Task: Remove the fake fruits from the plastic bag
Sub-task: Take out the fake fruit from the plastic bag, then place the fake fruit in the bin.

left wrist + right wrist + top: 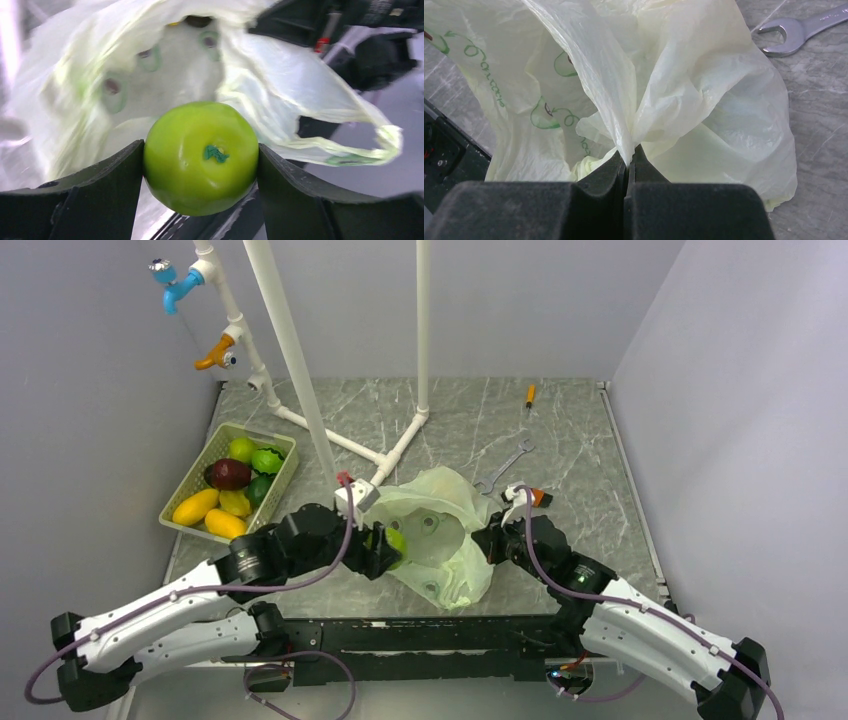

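Observation:
The pale-green plastic bag (438, 532) lies crumpled at the table's middle front. My left gripper (390, 548) is shut on a round green fake fruit (201, 156), held just off the bag's left side; the fruit also shows in the top view (396, 542). My right gripper (495, 537) is shut on a pinched fold of the bag (624, 135) at its right side. The bag shows in the left wrist view (165, 75), with something dark (198, 21) at its far top. Several fake fruits, yellow, green and dark red (229, 474), lie in the slotted basket.
The pale-green slotted basket (182, 484) stands at the left. A white pipe frame (300, 370) with blue and orange taps rises at the back. A wrench (504, 467) lies behind the bag, seen too in the right wrist view (799, 32). An orange-handled tool (529, 395) lies at the back.

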`<state>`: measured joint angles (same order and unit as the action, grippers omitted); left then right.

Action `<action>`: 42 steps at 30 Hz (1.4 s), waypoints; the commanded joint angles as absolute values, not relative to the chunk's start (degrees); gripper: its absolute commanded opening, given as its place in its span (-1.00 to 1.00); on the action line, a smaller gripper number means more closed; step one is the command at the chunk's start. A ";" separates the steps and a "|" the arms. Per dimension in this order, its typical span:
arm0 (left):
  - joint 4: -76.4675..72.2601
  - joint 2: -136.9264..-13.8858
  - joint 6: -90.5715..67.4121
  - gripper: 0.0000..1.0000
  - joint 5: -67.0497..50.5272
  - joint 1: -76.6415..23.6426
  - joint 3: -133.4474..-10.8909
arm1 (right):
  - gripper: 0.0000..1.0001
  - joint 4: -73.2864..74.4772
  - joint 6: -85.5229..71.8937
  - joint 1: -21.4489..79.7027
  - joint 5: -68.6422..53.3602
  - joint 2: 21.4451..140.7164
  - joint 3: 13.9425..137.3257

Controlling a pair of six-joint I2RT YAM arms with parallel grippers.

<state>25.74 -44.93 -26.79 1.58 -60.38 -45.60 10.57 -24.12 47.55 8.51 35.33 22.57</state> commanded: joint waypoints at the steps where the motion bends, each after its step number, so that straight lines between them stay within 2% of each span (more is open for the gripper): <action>1: 43.53 -40.60 -29.12 -1.00 19.58 -59.80 -48.71 | -1.00 9.18 -24.04 47.39 8.90 36.01 25.03; 9: 55.06 -31.02 -34.35 -1.00 37.84 -58.89 -51.63 | -1.00 8.70 -24.08 47.44 8.74 36.64 24.94; 16: 56.86 -34.23 -29.07 -1.00 48.80 -51.83 -56.71 | -1.00 8.84 -24.13 47.38 8.44 37.26 25.52; 20: 48.66 -38.48 -18.13 -1.00 41.16 -39.72 -56.54 | -1.00 9.29 -24.32 47.38 8.48 37.21 25.71; 25: 41.40 -45.67 -14.49 -1.00 20.87 -18.14 -59.49 | -1.00 9.49 -24.28 47.36 8.82 36.83 25.77; 31: 42.44 -55.71 -23.39 -1.00 22.53 -5.11 -68.77 | -1.00 9.57 -23.58 47.44 8.76 37.88 26.96; 34: 37.70 -57.40 -26.74 -1.00 24.90 -1.41 -67.17 | -1.00 9.32 -23.46 47.32 8.37 38.78 27.44; 42: 36.56 -63.63 -29.59 -1.00 17.02 9.80 -61.11 | -1.00 10.76 -24.17 47.46 8.76 37.51 26.98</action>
<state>37.08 -61.73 -25.89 21.74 5.34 -63.72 10.72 -24.05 47.55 8.43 38.74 25.28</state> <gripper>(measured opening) 0.762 0.009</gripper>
